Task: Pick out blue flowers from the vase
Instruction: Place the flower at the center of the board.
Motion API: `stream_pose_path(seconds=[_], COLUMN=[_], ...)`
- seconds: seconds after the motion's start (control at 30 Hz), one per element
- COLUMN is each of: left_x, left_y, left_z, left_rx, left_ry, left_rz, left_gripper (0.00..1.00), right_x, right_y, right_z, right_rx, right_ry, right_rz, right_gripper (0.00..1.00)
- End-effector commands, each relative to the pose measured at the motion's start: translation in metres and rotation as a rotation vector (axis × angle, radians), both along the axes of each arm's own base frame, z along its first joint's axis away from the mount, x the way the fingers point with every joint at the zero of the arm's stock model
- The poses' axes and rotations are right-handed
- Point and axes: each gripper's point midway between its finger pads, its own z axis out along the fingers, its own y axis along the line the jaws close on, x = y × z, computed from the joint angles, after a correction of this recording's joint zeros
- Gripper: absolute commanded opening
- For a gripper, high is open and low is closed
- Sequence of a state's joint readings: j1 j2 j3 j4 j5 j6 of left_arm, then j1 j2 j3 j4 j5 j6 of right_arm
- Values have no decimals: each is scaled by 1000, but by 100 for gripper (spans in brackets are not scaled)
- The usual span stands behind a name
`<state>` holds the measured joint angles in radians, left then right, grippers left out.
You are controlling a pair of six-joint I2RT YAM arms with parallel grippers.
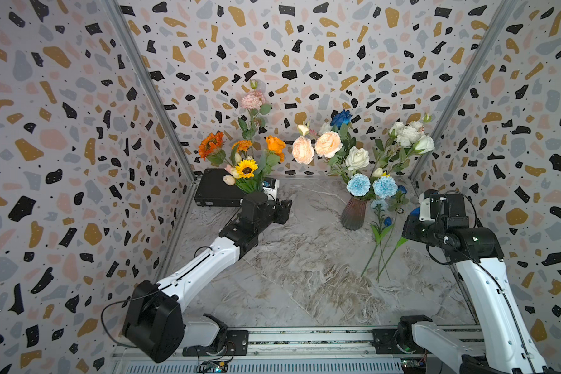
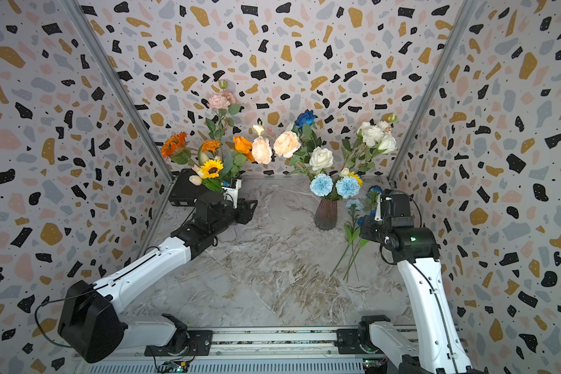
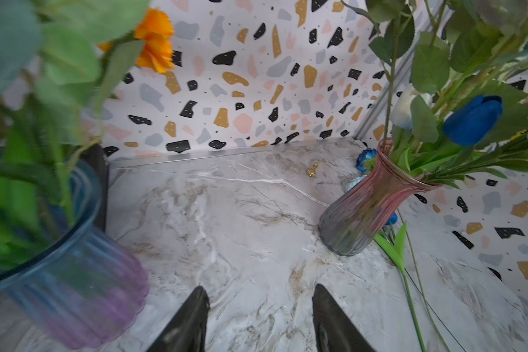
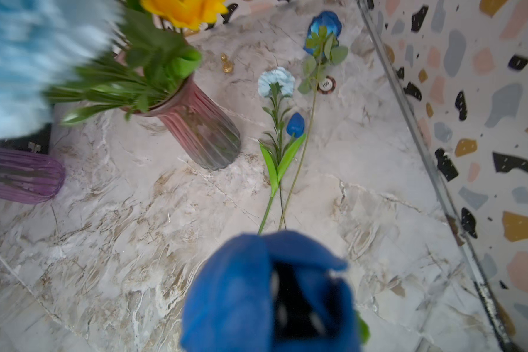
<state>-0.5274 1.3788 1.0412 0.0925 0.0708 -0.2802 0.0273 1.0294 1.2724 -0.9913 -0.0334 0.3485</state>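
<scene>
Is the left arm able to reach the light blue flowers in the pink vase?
Probably yes. The left fingers are open and empty, only bare marble lies between them and the pink vase, and the light blue flowers sit low at its front.

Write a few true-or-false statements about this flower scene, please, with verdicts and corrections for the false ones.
1. Three blue flowers lie on the table beside the pink vase. True.
2. The pink vase lies on its side. False: it stands upright.
3. Two pale blue pom-poms are in the pink vase. True.
4. The left gripper is shut. False: its jaws stand open with nothing between them.
5. The right gripper holds nothing. False: it is shut on a dark blue flower.
</scene>
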Motion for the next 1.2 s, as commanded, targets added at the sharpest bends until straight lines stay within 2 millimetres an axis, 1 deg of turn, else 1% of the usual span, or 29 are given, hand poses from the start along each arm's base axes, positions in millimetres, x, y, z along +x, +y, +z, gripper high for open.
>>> stream_pose_path(seconds=[0.0, 0.07, 0.1, 0.3, 0.47, 0.6, 0.7, 0.73, 0.87, 0.93, 1.0, 1.1, 1.17], left_x=[3, 5, 6, 2, 2, 9, 14, 14, 17, 20, 23, 27, 28], left_y=[-37, -54, -63, -115, -148, -167, -177, -179, -189, -193, -197, -204, -209], left_z=[27, 28, 26, 22, 21, 19, 21, 22, 24, 25, 25, 24, 23], left_rx=[-61, -68, -69, -71, -88, -111, -128, -133, -145, -153, -159, -169, -174], left_ry=[-56, -56, -46, -41, -49, -49, -48, -49, -57, -60, -60, -57, -54], left_rz=[-135, -184, -210, -343, -423, -469, -495, -502, -517, -524, -528, -535, -539], left_gripper=[54, 55, 55, 55, 55, 56, 56, 56, 56, 56, 56, 56, 56], right_x=[23, 38, 47, 101, 142, 168, 182, 185, 197, 201, 205, 206, 204], right_y=[8, -1, -4, -24, -41, -48, -51, -52, -53, -52, -51, -50, -49], right_z=[-6, -17, -22, -49, -67, -83, -92, -94, -96, -94, -89, -79, -70], right_rx=[104, 98, 114, 157, 172, 179, 184, 187, 190, 198, 200, 198, 198], right_ry=[-26, -12, -10, 17, 46, 74, 86, 85, 77, 62, 41, 10, -9], right_rz=[41, 19, 9, -18, -33, -32, -32, -31, -29, -19, -14, -3, 5], right_gripper=[0, 0, 0, 0, 0, 0, 0, 2, 24, 33, 38, 41, 42])
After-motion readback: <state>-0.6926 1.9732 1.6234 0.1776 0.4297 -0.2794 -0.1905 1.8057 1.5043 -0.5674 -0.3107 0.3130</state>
